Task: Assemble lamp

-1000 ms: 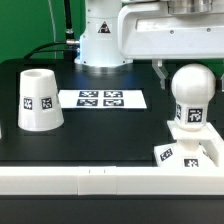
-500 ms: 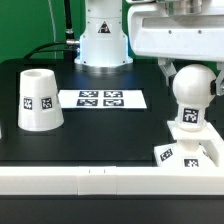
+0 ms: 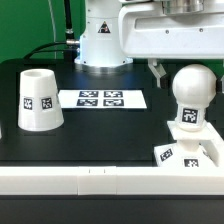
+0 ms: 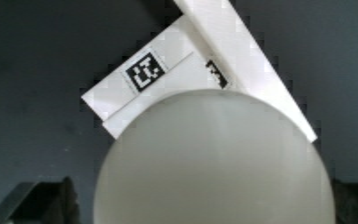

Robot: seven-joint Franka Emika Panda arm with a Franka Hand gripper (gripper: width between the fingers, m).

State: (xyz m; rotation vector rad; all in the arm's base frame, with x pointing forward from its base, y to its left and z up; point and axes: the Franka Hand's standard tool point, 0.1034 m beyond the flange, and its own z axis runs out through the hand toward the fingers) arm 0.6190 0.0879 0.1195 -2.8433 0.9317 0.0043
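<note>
The white round bulb (image 3: 191,92) stands upright with its neck in the flat square base (image 3: 204,152) at the exterior view's right. My gripper (image 3: 190,66) hangs around the bulb's top, open, with one dark finger (image 3: 157,70) beside the bulb and apart from it. In the wrist view the bulb (image 4: 208,160) fills the space between the fingers of the gripper (image 4: 197,208), and the tagged base (image 4: 176,70) lies beyond it. The tapered shade (image 3: 37,99) stands alone at the exterior view's left.
The marker board (image 3: 102,99) lies flat on the black table between the shade and the bulb. A white rail (image 3: 90,181) runs along the table's front edge. The arm's white pedestal (image 3: 100,40) stands behind the board.
The hand has turned slightly around the bulb and opened wider. The bulb has turned in its base. The base and shade have not moved.
</note>
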